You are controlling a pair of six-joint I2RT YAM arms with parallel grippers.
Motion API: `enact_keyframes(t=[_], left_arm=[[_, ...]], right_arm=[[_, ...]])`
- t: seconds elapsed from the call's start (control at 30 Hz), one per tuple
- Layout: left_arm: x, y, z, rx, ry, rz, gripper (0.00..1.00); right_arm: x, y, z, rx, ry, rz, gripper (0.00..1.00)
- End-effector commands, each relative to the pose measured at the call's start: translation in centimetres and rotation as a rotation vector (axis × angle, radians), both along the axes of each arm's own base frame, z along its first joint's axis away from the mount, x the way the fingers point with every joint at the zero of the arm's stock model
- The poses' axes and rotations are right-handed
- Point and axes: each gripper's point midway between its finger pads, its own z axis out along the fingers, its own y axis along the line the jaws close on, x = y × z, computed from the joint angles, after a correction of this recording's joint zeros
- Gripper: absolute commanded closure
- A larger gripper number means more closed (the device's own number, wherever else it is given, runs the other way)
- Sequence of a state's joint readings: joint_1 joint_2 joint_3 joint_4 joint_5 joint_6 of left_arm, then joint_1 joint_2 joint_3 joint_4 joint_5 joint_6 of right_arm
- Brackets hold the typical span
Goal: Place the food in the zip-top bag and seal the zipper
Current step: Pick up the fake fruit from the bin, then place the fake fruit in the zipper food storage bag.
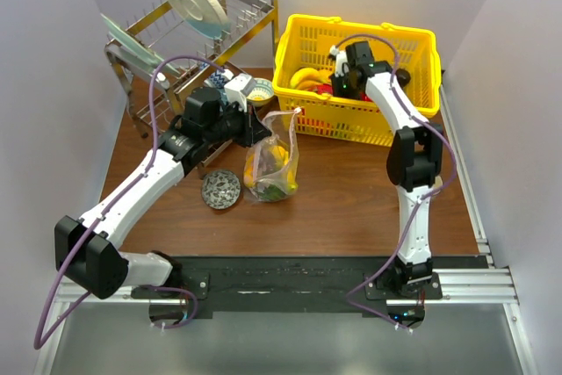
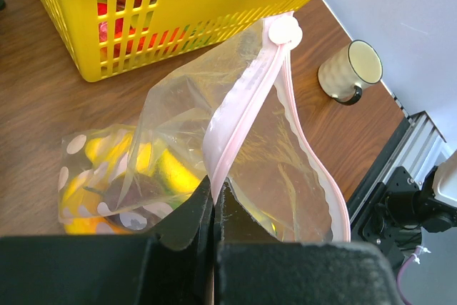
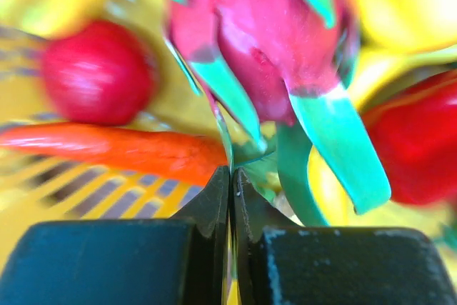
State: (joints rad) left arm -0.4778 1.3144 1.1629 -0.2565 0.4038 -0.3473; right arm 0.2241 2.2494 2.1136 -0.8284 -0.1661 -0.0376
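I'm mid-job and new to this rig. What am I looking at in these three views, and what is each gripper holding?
Two robot arms stand at a table's near edge. The top view looks down from behind them; the other two come from cameras on each wrist. The left gripper is shut on the pink zipper of the clear zip-top bag, which already holds some food. The right gripper is down in the yellow basket, shut on a leaf of a pink fruit. A dish rack stands behind.
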Motion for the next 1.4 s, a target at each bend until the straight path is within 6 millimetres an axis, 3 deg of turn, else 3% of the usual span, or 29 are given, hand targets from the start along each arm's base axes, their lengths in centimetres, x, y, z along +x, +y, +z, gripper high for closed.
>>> enact_keyframes(t=[0.0, 0.3, 0.53, 0.63, 0.83, 1.03, 1.37], left_arm=[[0.6, 0.5, 0.8, 0.006, -0.048, 0.016, 1.0], [0.6, 0.6, 0.8, 0.009, -0.049, 0.018, 1.0], [0.7, 0.6, 0.7, 0.011, -0.046, 0.019, 1.0], [0.7, 0.6, 0.6, 0.011, -0.045, 0.018, 1.0], [0.7, 0.5, 0.7, 0.01, -0.046, 0.016, 1.0], [0.6, 0.5, 0.7, 0.008, -0.044, 0.015, 1.0], [0.6, 0.3, 0.5, 0.005, -0.036, 0.007, 1.0]], right_arm=[[1.0, 0.5, 11.8, 0.099, -0.266, -0.062, 1.0], [-0.3, -0.5, 18.2, 0.123, -0.392, -0.11, 1.0], [-2.8, -0.1, 23.6, 0.203, -0.485, -0.084, 1.0], [-4.9, 0.8, 26.5, 0.279, -0.524, -0.042, 1.0], [-8.7, 3.4, 29.2, 0.467, -0.536, 0.067, 1.0], [-14.4, 6.3, 32.0, 0.686, -0.486, 0.235, 1.0], [-23.0, 7.6, 35.3, 0.898, -0.452, 0.42, 1.0]])
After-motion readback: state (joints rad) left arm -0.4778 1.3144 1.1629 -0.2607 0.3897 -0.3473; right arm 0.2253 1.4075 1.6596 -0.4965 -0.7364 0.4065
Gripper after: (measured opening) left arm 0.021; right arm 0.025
